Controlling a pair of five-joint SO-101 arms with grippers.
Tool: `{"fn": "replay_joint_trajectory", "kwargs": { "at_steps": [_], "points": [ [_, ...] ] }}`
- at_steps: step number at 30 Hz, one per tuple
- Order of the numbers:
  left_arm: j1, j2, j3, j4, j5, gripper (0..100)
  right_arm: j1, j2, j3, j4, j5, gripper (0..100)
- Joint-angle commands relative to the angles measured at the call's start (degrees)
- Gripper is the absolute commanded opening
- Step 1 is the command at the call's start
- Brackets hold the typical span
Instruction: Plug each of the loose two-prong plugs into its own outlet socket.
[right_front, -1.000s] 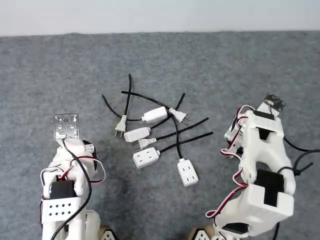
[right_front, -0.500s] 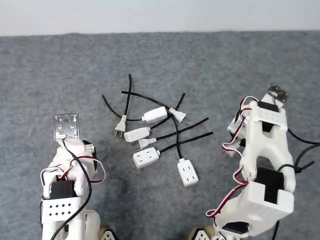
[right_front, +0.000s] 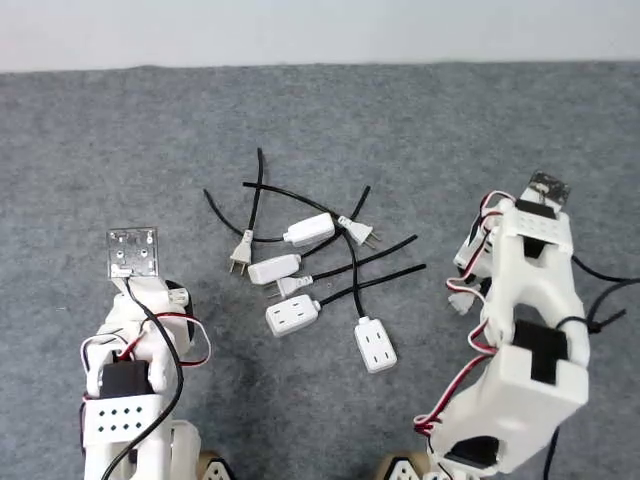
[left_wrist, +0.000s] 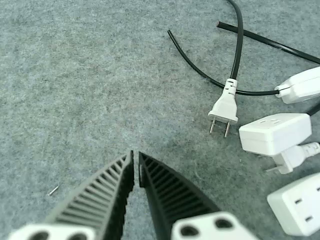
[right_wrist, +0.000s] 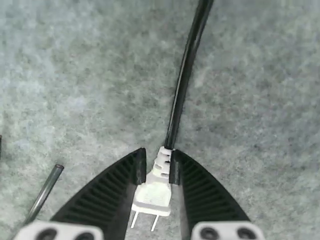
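A white two-prong plug (right_wrist: 152, 192) on a black cord sits between the fingers of my right gripper (right_wrist: 157, 156), which is partly open around it just above the grey carpet. The right arm (right_front: 525, 260) stands at the right of the table and covers that plug from above. Mid-table lies a tangle: a loose plug (right_front: 241, 255) (left_wrist: 224, 107), a second plug (right_front: 360, 232), a third plug (right_front: 285, 287) (left_wrist: 287, 157), and several white sockets (right_front: 292, 316) (right_front: 375, 345) (left_wrist: 274, 132). My left gripper (left_wrist: 136, 159) is shut and empty, left of the tangle.
Black cords (right_front: 258, 190) trail out from the tangle toward the back, and a cut cord end (right_wrist: 56, 168) lies close to my right gripper. The left arm (right_front: 135, 320) stands at the front left. Bare grey carpet (right_front: 450, 130) surrounds the pile.
The right arm's wrist has shifted a little farther back. The left arm and the tangle of plugs and sockets have stayed put.
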Motion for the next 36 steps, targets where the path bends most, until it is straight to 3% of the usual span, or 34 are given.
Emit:
{"fn": "replay_joint_trajectory", "kwargs": {
  "at_steps": [1, 14, 17, 23, 30, 36],
  "points": [
    [0.26, -0.70, -0.84, 0.00, -0.62, 2, 0.31, 1.89, -5.01, 2.07, 0.53, 8.4],
    [0.26, -0.70, -0.84, 0.00, -0.62, 2, 0.31, 2.86, -5.63, 4.53, 0.53, 7.6],
    [0.26, -0.70, -0.84, 0.00, -0.62, 2, 0.40, 5.05, -5.80, 2.59, 0.53, 0.9],
    [0.35, -0.70, -0.84, 0.00, -0.62, 2, 0.40, 3.65, -5.89, 3.74, 0.70, 0.8],
    [2.46, -0.44, -0.48, 0.70, -0.62, 2, -3.30, -11.65, -1.32, 6.81, 3.52, 0.8],
    [8.44, -0.35, 0.13, 4.84, -6.15, 2, -15.25, -32.22, 6.15, 6.64, 10.46, 0.8]
  ]
}}
